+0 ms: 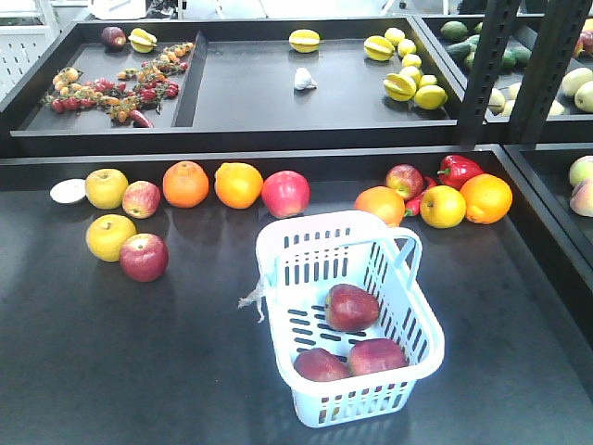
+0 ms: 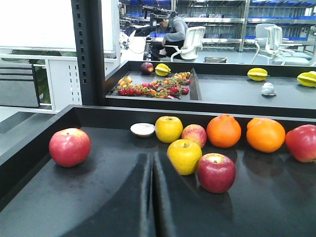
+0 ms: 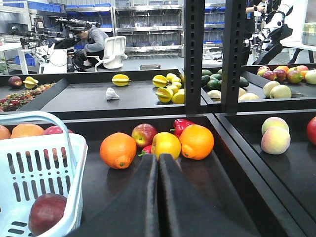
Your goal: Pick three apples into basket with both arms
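The pale basket [image 1: 326, 221] stands in the middle of the dark table, its frayed tag on the left side. Three dark red apples lie inside it: one toward the back [image 1: 351, 307] and two at the front [image 1: 321, 365] [image 1: 376, 356]. In the right wrist view the basket [image 3: 39, 137] is at the left with one apple [image 3: 48, 213] showing through its wall. My right gripper [image 3: 158, 159] is shut and empty, just right of the basket. My left gripper [image 2: 152, 159] is also shut and empty, low over the table. Neither arm appears in the front view.
Left of the basket lie red apples [image 1: 144, 257], yellow apples and two oranges [image 1: 185, 184] [image 1: 238, 184]. Behind the basket on the right are oranges [image 3: 118, 150] [image 3: 196, 141], a yellow apple [image 3: 166, 144] and a red pepper [image 3: 181, 126]. Raised tray walls border the table.
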Controlling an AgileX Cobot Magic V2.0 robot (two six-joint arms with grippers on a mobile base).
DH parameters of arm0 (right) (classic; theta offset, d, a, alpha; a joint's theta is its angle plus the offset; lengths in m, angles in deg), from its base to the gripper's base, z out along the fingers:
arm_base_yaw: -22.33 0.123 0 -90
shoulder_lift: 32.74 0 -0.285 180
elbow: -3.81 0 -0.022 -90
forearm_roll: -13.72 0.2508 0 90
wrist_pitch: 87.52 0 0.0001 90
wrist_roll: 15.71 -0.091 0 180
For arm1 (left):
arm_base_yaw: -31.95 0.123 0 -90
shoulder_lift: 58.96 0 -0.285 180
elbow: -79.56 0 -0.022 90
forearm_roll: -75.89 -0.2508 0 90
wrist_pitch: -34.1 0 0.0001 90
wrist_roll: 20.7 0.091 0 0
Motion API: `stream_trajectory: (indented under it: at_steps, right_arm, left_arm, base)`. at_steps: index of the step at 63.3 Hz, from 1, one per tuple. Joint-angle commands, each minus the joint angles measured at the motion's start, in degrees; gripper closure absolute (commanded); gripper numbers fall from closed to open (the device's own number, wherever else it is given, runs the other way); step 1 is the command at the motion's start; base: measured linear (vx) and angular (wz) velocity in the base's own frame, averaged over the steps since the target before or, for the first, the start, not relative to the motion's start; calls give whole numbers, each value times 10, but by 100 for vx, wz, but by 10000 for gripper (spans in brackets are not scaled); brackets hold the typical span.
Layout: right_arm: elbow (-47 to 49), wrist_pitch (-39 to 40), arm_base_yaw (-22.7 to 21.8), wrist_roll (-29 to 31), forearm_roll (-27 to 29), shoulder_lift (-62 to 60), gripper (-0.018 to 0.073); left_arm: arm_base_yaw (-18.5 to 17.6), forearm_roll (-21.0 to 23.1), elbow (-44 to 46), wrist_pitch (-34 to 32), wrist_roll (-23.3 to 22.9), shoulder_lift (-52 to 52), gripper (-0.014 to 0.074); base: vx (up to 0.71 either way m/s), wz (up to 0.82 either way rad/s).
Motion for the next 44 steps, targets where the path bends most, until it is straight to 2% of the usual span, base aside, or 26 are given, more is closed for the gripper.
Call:
stream_trajectory:
  at_steps: [1,44]
  right_arm:
    - [-6,46,0,4,-6,-5,563]
    - [-6,46,0,4,-6,-5,563]
  left_arm:
    - [1,4,-14,-38,-2,-12,604]
    - [1,4,-14,-38,-2,-12,604]
  base:
    - [0,0]
    - [0,0]
